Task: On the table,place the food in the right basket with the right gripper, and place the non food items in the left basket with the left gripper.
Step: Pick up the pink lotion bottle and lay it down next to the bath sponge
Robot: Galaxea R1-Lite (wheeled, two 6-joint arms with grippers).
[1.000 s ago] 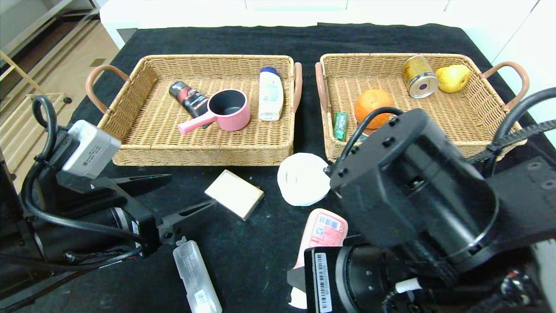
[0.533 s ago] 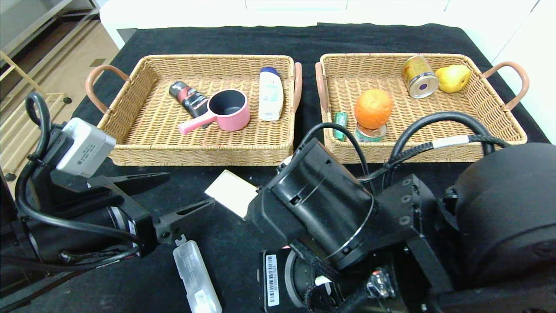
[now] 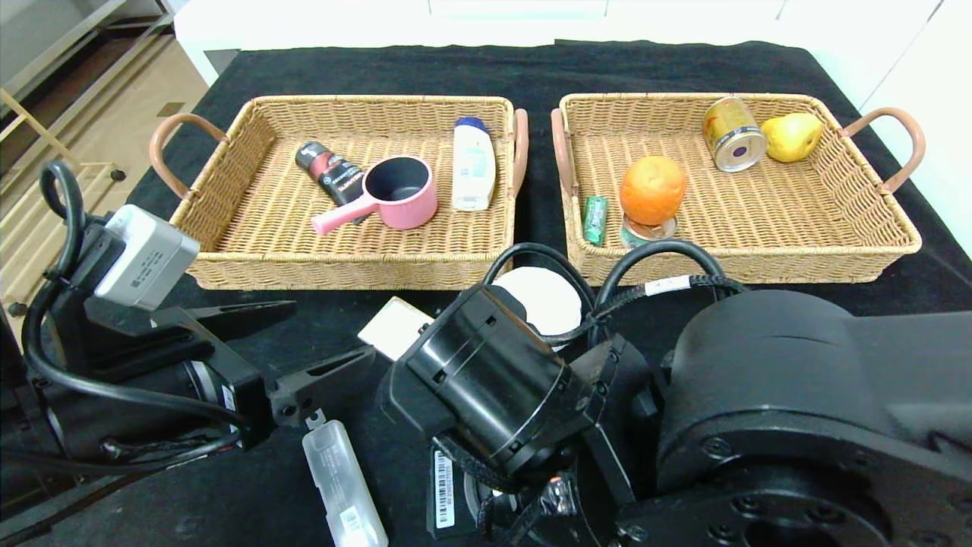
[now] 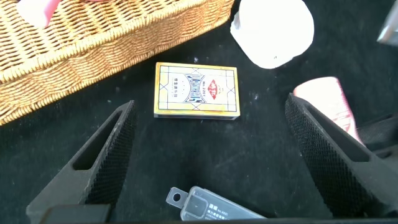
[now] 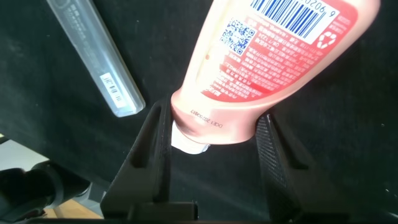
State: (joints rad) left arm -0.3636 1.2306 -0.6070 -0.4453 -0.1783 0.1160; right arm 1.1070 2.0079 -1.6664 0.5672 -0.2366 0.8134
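Right arm blocks the pink bottle from the head view, covers half the white tub, one corner of the beige box.

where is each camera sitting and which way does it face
Head view: high on the robot, looking forward and down at the table and both baskets; both arms show.
Left wrist view: on the left arm, facing the card box; the open left end effector frames it.
Right wrist view: on the right arm, facing the pink bottle, whose cap end lies between the right end effector fingers.
Shared: the clear case appears in all three.
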